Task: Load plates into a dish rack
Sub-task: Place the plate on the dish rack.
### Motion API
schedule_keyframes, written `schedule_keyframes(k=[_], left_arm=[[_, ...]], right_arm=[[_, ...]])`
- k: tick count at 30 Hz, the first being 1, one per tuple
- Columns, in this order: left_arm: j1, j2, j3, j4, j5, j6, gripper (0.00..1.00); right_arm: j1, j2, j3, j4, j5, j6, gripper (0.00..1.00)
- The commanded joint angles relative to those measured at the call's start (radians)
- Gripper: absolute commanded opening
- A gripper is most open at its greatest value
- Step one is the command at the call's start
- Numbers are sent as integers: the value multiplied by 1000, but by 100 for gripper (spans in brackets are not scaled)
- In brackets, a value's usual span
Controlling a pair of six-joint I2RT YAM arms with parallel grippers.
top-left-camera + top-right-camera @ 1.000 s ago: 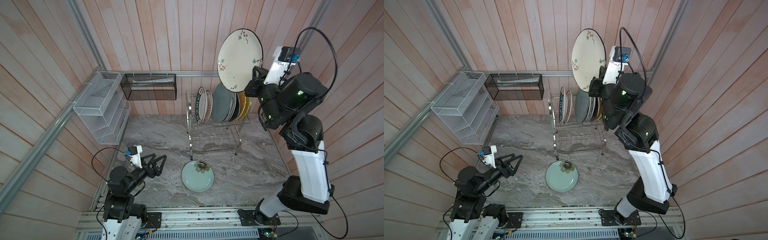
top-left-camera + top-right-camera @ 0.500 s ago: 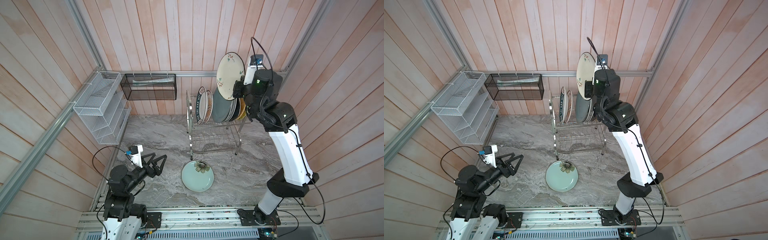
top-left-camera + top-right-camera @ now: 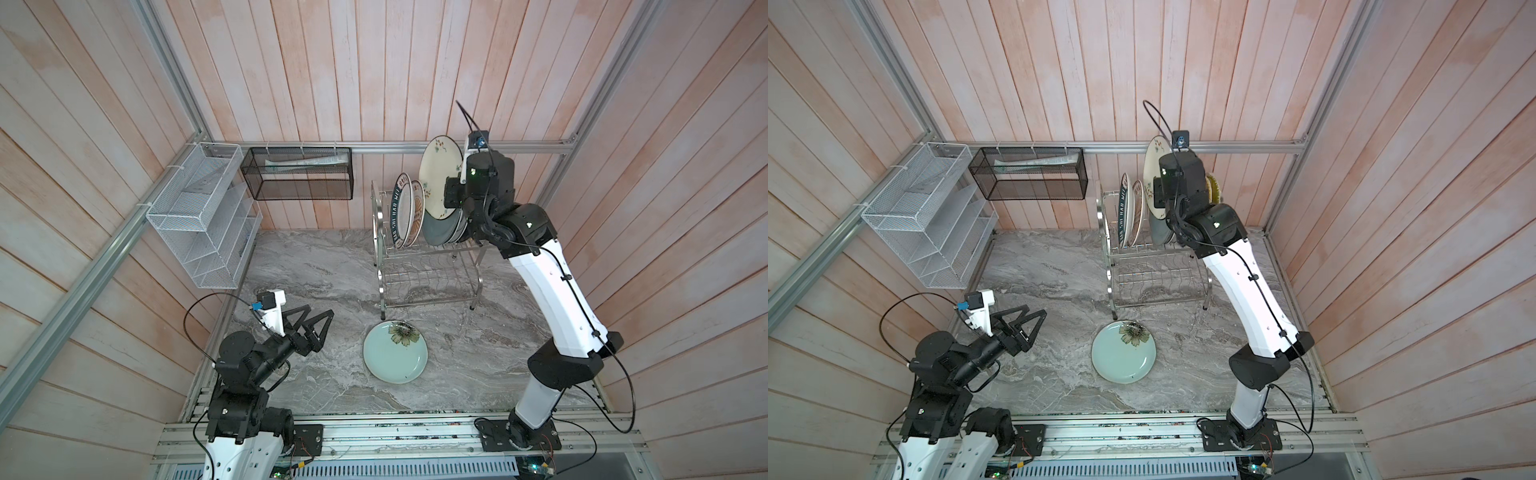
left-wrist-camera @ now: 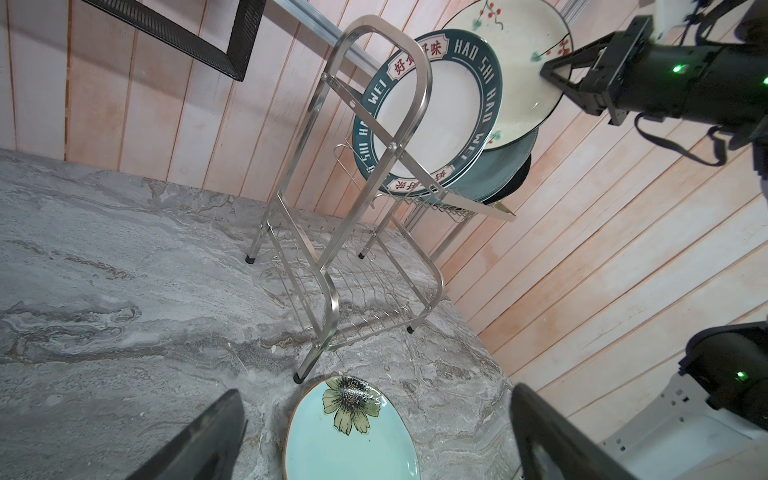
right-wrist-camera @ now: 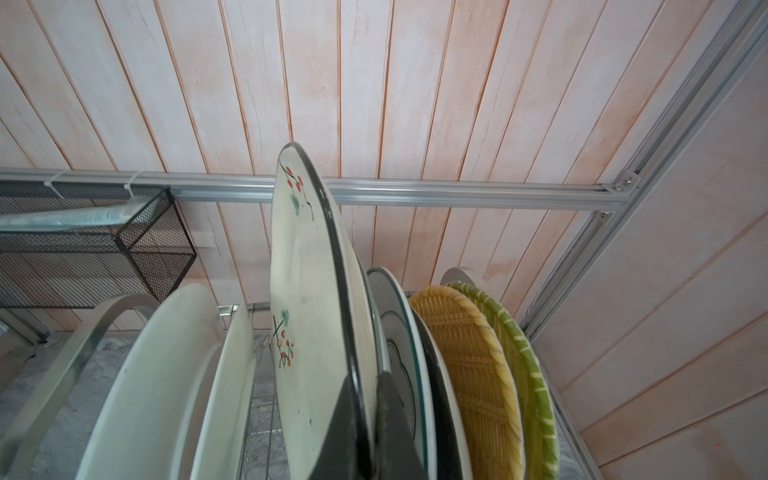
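Over the upper tier: right gripper [image 5: 368, 411] pinches cream floral round plate [image 3: 440, 178] by its rim, upright among racked plates [image 3: 401, 212].
Shiny steel wire dish rack [image 3: 428, 286]: against the back wall.
Left gripper [image 3: 320, 311]: spread wide, empty, near flat pale blue flowered plate [image 3: 395, 353].

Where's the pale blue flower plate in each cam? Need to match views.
Top view: pale blue plate lies flat on the table, in front of the dish rack.
Top view: same spot, in front of the rack.
Left wrist: plate just before the rack's near foot, partly cut off by the frame edge.
Right wrist: not in view.
Shared landmark: the rack's curved end frame, seen in all four.
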Motion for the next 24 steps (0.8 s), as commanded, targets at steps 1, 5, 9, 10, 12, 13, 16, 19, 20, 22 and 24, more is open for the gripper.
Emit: schedule_keyframes(k=[1,5,9,10,12,13,16,19,20,22,24], left_arm=[[1,-11,-9,27,-2,21,100],[1,-13,-10,27,1,21,100],[1,-17,-10,28,4,22,100],[2,-17,-10,28,5,20,100],[1,-20,-12,30,5,19,100],[1,-20,-12,31,5,18,100],[1,-18,-12,31,6,18,100],[1,-18,-14,37,7,15,100],[1,-16,-14,37,8,15,100],[1,-15,-15,38,11,16,100],[0,-18,-14,36,11,15,100]], right_arm=[[14,-13,-16,137,47,42,0],[17,-7,-51,143,49,61,0],[20,3,-70,143,73,71,0],[21,6,-71,141,80,71,0],[24,10,-73,141,87,71,0],[27,13,-73,141,95,70,0],[28,16,-82,137,103,75,0],[40,25,-74,124,134,85,0],[44,26,-72,122,135,88,0],[47,29,-76,120,137,92,0],[49,35,-77,105,144,104,0]])
